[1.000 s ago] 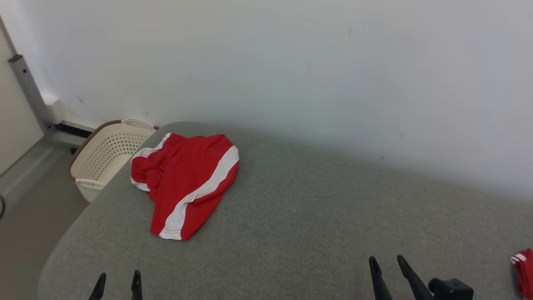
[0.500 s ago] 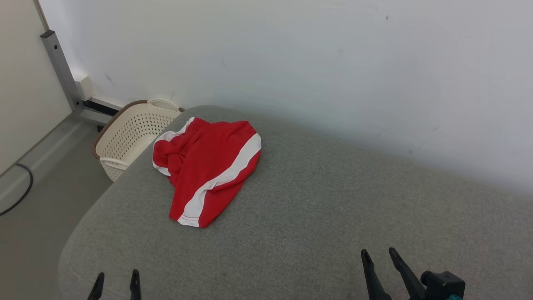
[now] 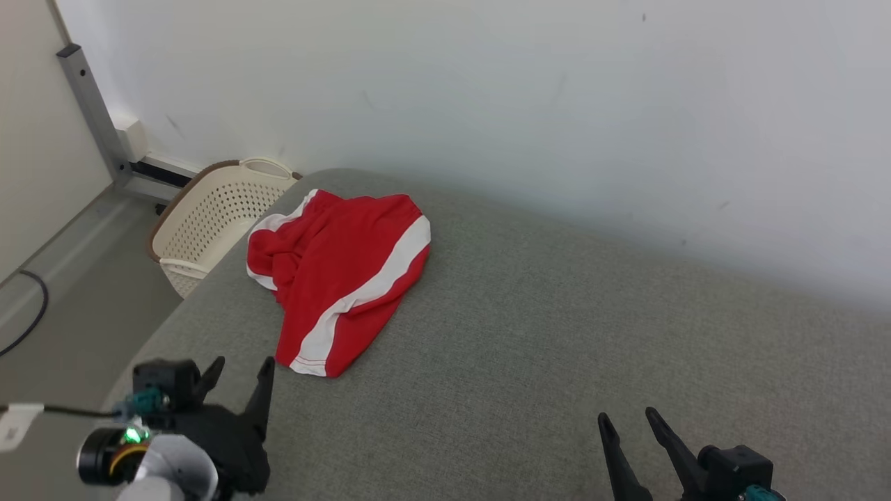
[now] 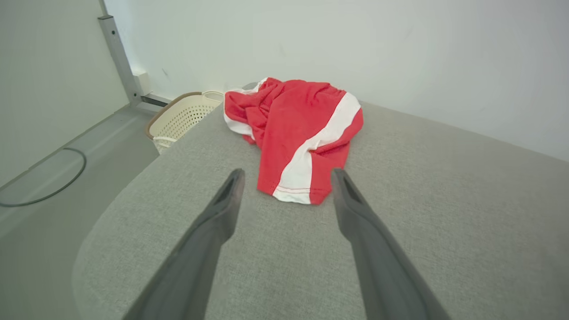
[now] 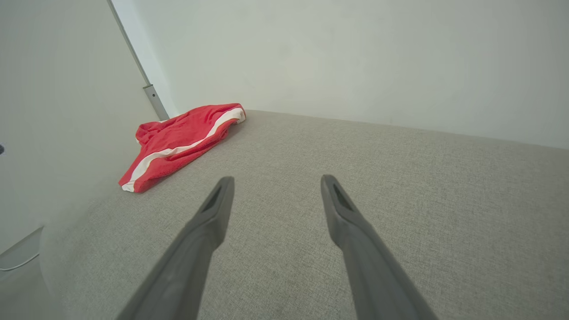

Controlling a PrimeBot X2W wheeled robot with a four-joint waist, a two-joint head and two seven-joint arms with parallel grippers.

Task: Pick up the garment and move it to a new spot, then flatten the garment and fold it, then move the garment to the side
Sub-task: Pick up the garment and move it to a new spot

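red garment [image 3: 341, 271] white-striped, grey surface [image 3: 557, 362], cream basket [image 3: 216, 223]

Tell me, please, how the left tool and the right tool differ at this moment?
The left tool points at the garment, whose near hem lies straight ahead of it; the right tool points at the bare grey surface, with the garment off to its side. The left tool reaches farther forward than the right tool. Both are open and empty.

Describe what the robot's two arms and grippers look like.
The left gripper: two long dark tapered jaws on a black body, with a green light, a teal connector, an orange-ringed black cylinder, a pale forearm and a thin cable bearing a white tag. The right gripper: matching dark jaws, black body, a teal part.
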